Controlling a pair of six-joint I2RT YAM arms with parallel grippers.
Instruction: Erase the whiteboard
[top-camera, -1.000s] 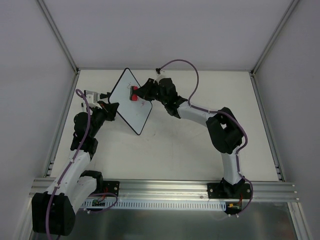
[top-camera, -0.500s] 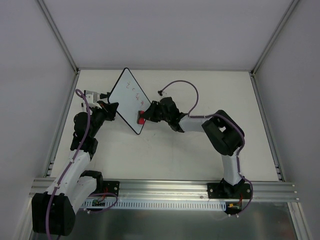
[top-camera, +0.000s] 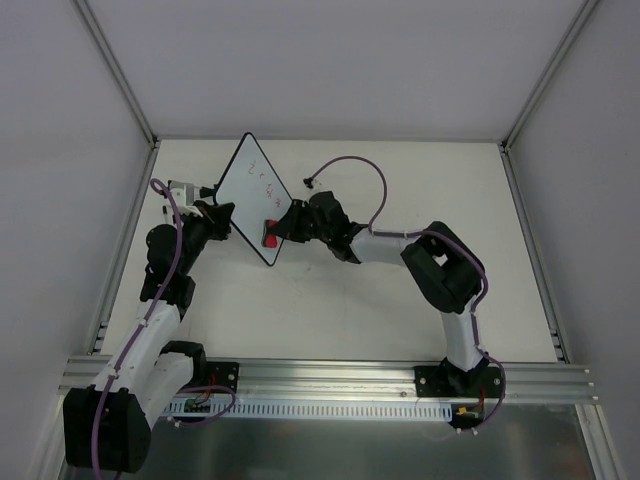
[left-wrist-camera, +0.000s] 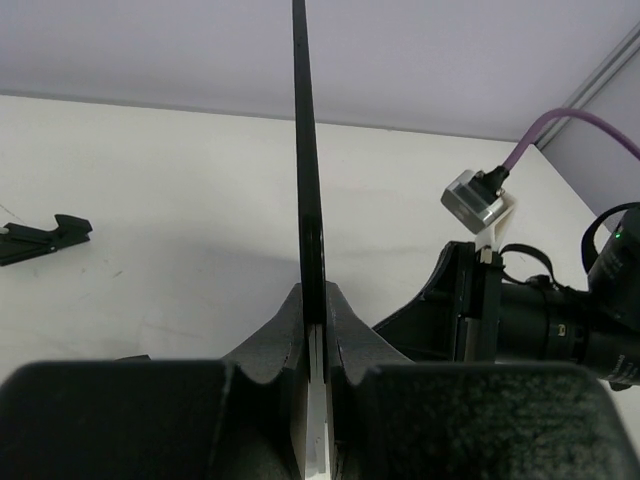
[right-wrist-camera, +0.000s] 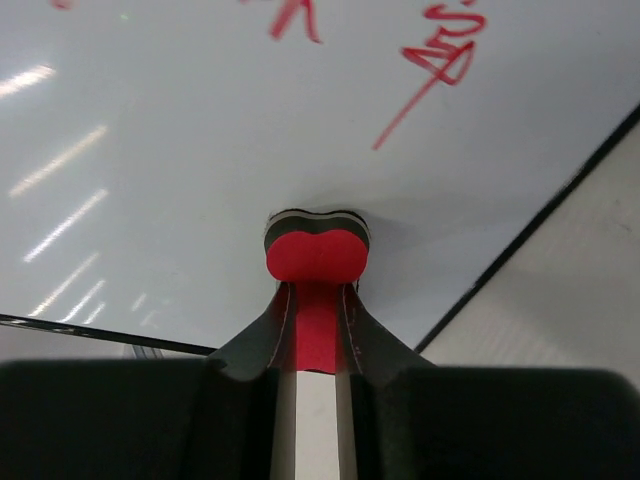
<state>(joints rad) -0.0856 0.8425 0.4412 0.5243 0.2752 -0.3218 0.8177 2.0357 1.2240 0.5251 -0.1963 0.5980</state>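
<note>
The whiteboard (top-camera: 250, 205) stands tilted at the table's back left, with red marks (top-camera: 262, 180) on its upper half. My left gripper (top-camera: 222, 215) is shut on its left edge. In the left wrist view the board (left-wrist-camera: 305, 150) shows edge-on as a thin black line between the jaws (left-wrist-camera: 315, 310). My right gripper (top-camera: 283, 232) is shut on the red eraser (top-camera: 271, 236) and presses it against the board near its lower corner. In the right wrist view the eraser (right-wrist-camera: 317, 255) touches the white surface (right-wrist-camera: 200, 130), below red strokes (right-wrist-camera: 445, 45).
A small black piece (left-wrist-camera: 40, 238) lies on the table to the board's left. A purple cable (top-camera: 350, 165) loops above the right arm. Grey walls with aluminium posts (top-camera: 120, 75) enclose the table, and a rail (top-camera: 330, 375) runs along its near edge.
My right gripper has swept the eraser from the board's upper middle down to its lower corner, then a little left. The red marks at the top stay. The left arm has not moved.
</note>
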